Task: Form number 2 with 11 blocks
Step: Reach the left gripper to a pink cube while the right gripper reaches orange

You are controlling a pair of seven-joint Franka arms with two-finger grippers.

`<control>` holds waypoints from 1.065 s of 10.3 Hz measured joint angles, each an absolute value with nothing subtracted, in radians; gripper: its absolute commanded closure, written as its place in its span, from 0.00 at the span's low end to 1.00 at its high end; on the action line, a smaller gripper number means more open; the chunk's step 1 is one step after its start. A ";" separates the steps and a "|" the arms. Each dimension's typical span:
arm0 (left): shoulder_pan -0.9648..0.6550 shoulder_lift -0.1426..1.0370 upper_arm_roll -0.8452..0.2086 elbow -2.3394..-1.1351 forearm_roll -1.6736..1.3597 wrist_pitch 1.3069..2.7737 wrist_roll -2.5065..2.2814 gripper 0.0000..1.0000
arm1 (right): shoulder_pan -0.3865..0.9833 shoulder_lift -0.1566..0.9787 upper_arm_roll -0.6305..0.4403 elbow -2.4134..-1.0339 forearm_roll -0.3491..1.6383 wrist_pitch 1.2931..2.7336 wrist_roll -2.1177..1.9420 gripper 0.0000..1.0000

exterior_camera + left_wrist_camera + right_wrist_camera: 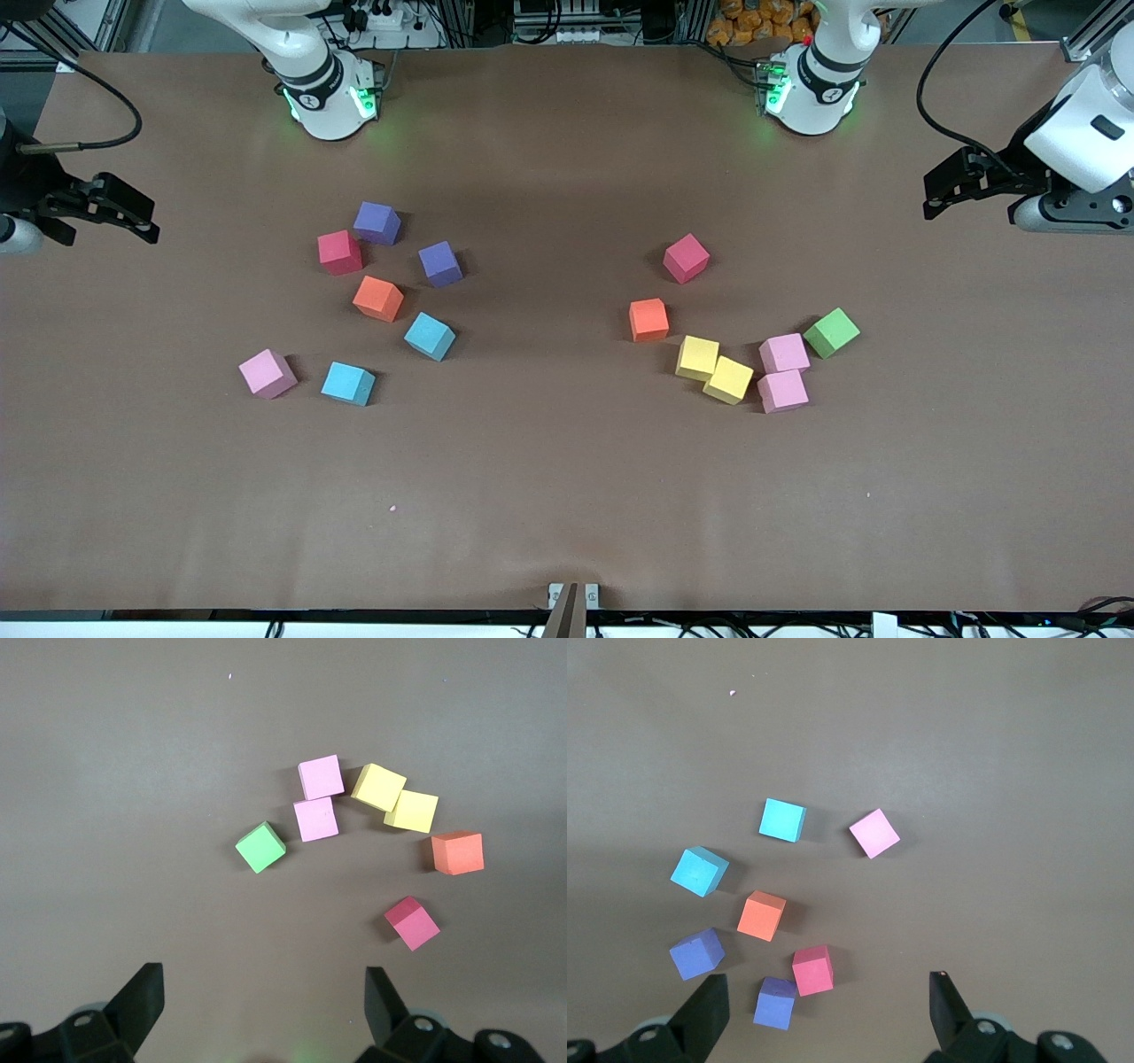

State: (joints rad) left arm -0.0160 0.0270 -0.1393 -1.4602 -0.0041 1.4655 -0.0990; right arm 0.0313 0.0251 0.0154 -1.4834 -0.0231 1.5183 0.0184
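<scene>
We saw the blocks (726,379) scattered in two clusters mid-desk (567,496), left gripper (257,992) and right gripper (824,992) empty with fingers apart at the ends, so we'd center squarely over one cube first.

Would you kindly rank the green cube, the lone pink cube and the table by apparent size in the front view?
1. Table, by far the largest.
2. Green cube and lone pink cube: they look the same size, so I will not rank one above the other.
</scene>
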 measured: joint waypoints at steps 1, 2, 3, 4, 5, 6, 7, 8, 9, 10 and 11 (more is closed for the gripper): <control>-0.016 0.027 -0.139 -1.460 -0.005 1.466 -0.099 0.00 | 0.031 0.025 0.015 -1.483 -0.023 1.518 0.018 0.00; -0.015 0.027 -0.139 -1.459 -0.008 1.466 -0.099 0.00 | 0.031 0.025 0.015 -1.483 -0.023 1.518 0.018 0.00; -0.015 0.027 -0.139 -1.458 -0.011 1.466 -0.100 0.00 | 0.031 0.025 0.015 -1.483 -0.023 1.518 0.018 0.00; -0.015 0.027 -0.139 -1.458 -0.018 1.466 -0.101 0.00 | 0.031 0.025 0.015 -1.484 -0.023 1.518 0.018 0.00; -0.015 0.027 -0.139 -1.459 -0.034 1.466 -0.101 0.00 | 0.031 0.028 0.015 -1.485 -0.023 1.516 0.018 0.00; -0.015 0.031 -0.140 -1.466 -0.065 1.464 -0.101 0.00 | 0.031 0.037 0.015 -1.486 -0.023 1.516 0.018 0.00; -0.016 0.042 -0.141 -1.484 -0.106 1.463 -0.101 0.00 | 0.031 0.051 0.015 -1.488 -0.023 1.516 0.018 0.00; -0.021 0.063 -0.151 -1.509 -0.142 1.465 -0.100 0.00 | 0.030 0.071 0.015 -1.489 -0.023 1.517 0.018 0.00; -0.028 0.089 -0.190 -1.530 -0.152 1.469 -0.100 0.00 | 0.030 0.093 0.015 -1.489 -0.023 1.520 0.018 0.00; -0.032 0.105 -0.259 -1.559 -0.152 1.473 -0.105 0.00 | 0.029 0.114 0.015 -1.490 -0.023 1.525 0.018 0.00; -0.036 0.110 -0.342 -1.605 -0.140 1.505 -0.127 0.00 | 0.028 0.135 0.015 -1.498 -0.023 1.550 0.017 0.00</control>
